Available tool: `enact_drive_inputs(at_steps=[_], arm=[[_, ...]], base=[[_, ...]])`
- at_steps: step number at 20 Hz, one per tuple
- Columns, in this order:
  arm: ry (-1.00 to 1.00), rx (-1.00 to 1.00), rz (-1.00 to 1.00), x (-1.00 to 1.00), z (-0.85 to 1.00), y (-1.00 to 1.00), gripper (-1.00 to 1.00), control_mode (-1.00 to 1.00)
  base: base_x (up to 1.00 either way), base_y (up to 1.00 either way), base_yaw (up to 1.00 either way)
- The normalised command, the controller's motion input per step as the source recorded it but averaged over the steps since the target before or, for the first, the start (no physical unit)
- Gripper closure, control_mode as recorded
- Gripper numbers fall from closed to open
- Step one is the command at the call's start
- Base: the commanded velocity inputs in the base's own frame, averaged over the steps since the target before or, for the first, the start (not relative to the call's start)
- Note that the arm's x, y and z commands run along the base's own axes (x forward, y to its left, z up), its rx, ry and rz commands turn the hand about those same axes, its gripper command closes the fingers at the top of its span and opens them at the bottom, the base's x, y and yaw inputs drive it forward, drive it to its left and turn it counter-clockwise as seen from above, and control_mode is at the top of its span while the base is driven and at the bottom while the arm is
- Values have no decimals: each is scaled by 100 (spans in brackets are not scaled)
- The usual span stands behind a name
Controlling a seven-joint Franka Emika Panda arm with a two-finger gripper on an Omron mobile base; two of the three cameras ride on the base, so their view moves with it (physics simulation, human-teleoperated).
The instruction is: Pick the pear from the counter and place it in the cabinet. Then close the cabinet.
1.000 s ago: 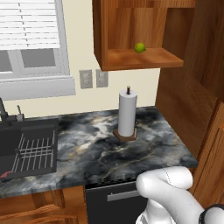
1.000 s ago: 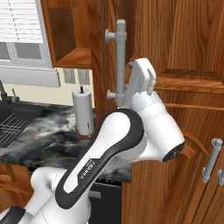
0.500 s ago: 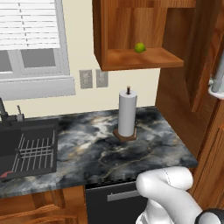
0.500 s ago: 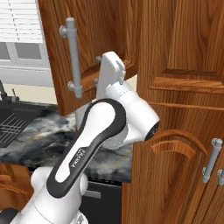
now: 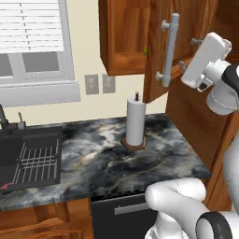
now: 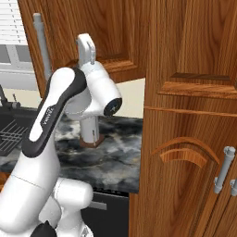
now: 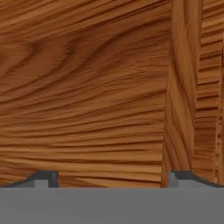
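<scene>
The cabinet [image 5: 122,38] hangs over the counter [image 5: 102,156] with its door [image 5: 157,28] swung most of the way across the opening. The grey bar handle [image 5: 169,49] faces outward. A thin green sliver of the pear [image 5: 145,50] shows on the shelf at the door's edge; the rest is hidden. My gripper [image 5: 189,56] rests against the outer face of the door, just right of the handle. Its fingertips [image 7: 43,177] stand wide apart, open, with wood grain between them. From the right, the gripper [image 6: 86,40] sits beside the handle [image 6: 41,44].
A white paper towel roll [image 5: 136,122] stands on the counter below the cabinet. A black sink with a rack [image 5: 29,161] lies at the left. Tall wooden cupboard doors [image 6: 190,115] rise close on the right.
The cabinet door has swung leftward toward shut, with my hand following against it. The pear, plainly seen on the shelf before, is now almost covered by the door.
</scene>
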Motion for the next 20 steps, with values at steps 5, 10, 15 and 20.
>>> enact_drive_inputs(at_steps=[5,10,15,20], arm=[[8,-3,-32,100,19,96,-100,-100],[15,0,-33,100,13,78,-100,-100],[26,0,-31,100,18,50,-100,-100],[28,0,-27,100,4,19,-100,-100]], base=[[0,0,0],[0,0,0],[0,0,0],[0,0,0]])
